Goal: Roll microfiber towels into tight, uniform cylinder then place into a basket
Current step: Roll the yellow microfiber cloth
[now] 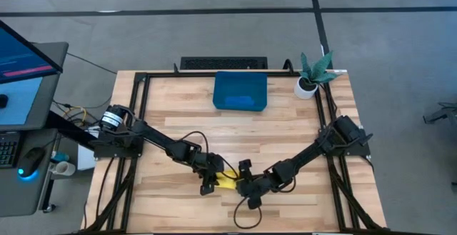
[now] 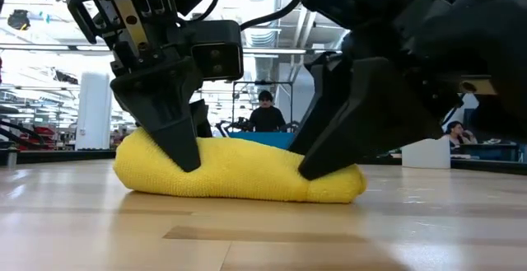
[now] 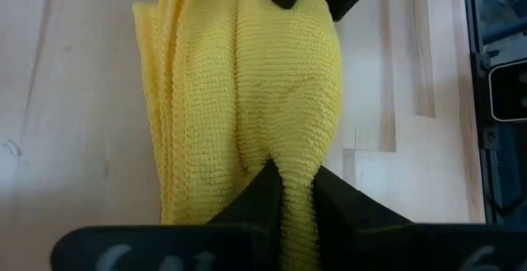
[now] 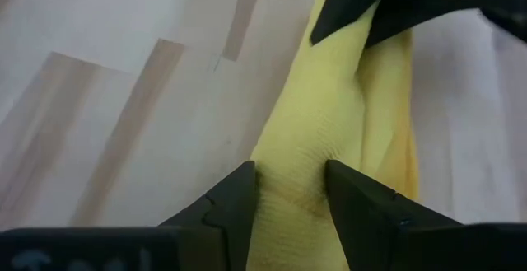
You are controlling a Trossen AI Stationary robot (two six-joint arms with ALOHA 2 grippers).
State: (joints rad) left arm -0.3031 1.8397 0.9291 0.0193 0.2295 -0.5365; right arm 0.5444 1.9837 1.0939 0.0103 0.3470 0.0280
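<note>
The yellow microfiber towel (image 1: 227,181) lies rolled into a short thick roll on the wooden table near its front edge, also seen in the low view (image 2: 239,172). My left gripper (image 1: 213,183) is shut on the roll's left end (image 3: 298,197). My right gripper (image 1: 243,186) stands open, astride the roll's right end (image 4: 292,195). The dark teal-blue basket (image 1: 240,91) rests on the table at the far middle, clear of both arms. My left gripper pinches a ridge of cloth at the roll's left end (image 3: 296,172) between its two fingers, slanting down from the table's left. The roll lies on the table. My right gripper slants down from the table's right, a finger (image 4: 235,201) on each side of a ridge at the roll's right end (image 4: 292,172). The cloth fills the gap and touches both fingers, and this end rests on the table.
A small white pot with a green plant (image 1: 310,78) stands at the far right corner. Black frame rails (image 1: 136,121) run along the table's left and right sides. Bare wood lies between the roll and the basket. People sit in the room beyond (image 2: 265,114).
</note>
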